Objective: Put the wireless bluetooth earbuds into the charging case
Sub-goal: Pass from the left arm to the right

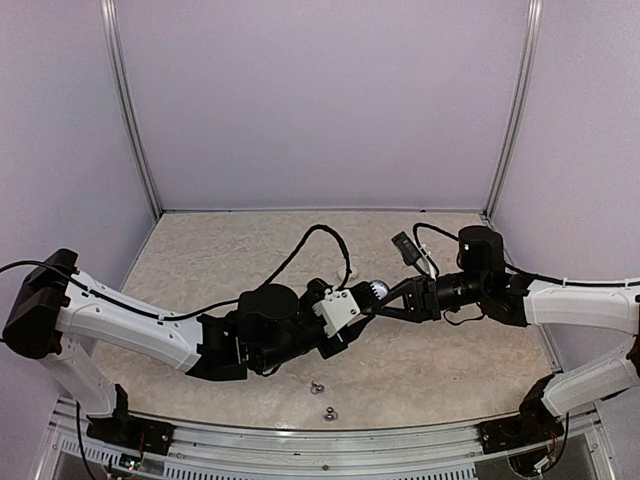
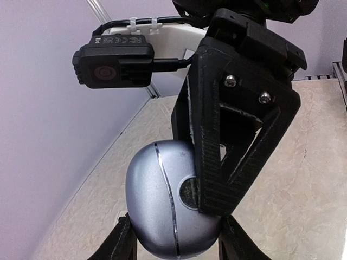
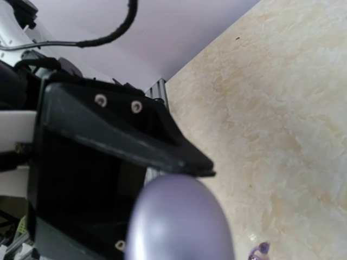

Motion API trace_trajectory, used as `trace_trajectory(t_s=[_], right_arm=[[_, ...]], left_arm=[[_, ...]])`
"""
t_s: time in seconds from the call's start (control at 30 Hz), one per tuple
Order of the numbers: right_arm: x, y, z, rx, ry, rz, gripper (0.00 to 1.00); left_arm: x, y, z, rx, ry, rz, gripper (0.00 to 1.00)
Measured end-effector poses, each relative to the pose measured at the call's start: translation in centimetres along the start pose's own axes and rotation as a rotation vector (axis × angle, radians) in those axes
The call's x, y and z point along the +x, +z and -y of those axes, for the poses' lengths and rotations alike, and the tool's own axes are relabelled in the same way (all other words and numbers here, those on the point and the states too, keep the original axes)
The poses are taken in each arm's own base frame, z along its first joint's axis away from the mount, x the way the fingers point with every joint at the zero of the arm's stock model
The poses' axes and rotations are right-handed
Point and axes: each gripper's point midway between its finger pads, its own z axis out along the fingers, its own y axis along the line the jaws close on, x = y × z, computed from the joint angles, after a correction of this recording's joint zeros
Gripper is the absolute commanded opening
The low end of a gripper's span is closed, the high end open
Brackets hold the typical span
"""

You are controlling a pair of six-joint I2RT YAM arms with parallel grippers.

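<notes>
The left arm [image 1: 130, 325] and right arm [image 1: 585, 300] have white shells, black joints and black cables [image 1: 298, 243]. The right tool [image 1: 385, 300] has black triangular-framed fingers [image 2: 209, 141] with silver screws [image 2: 230, 81].

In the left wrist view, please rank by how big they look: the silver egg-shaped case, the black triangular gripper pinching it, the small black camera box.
1. black triangular gripper
2. silver egg-shaped case
3. small black camera box, though it sits farther back
</notes>
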Motion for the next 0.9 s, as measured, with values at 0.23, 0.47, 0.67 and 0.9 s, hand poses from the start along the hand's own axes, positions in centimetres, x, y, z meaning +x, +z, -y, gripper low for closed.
trace_trajectory(t_s=[0.23,0.47,0.67,0.9], right_arm=[[0.0,0.0,-0.1,-0.004,0.003,-0.002,0.31],[0.1,0.0,-0.2,-0.009,0.005,-0.005,0.22],[0.0,-0.2,-0.3,0.010,-0.041,-0.001,0.22],[-0.6,-1.2,-1.5,0.031,-0.187,0.022,0.18]], left_arm=[[-0.1,0.0,0.1,0.002,0.017,0.002,0.35],[-0.2,-0.1,0.3,0.000,0.033,0.003,0.66],[-1.9,-1.8,0.9,0.062,0.009,0.064,0.72],[-5.3,-4.3,-0.1,0.139,-0.105,0.169,0.70]])
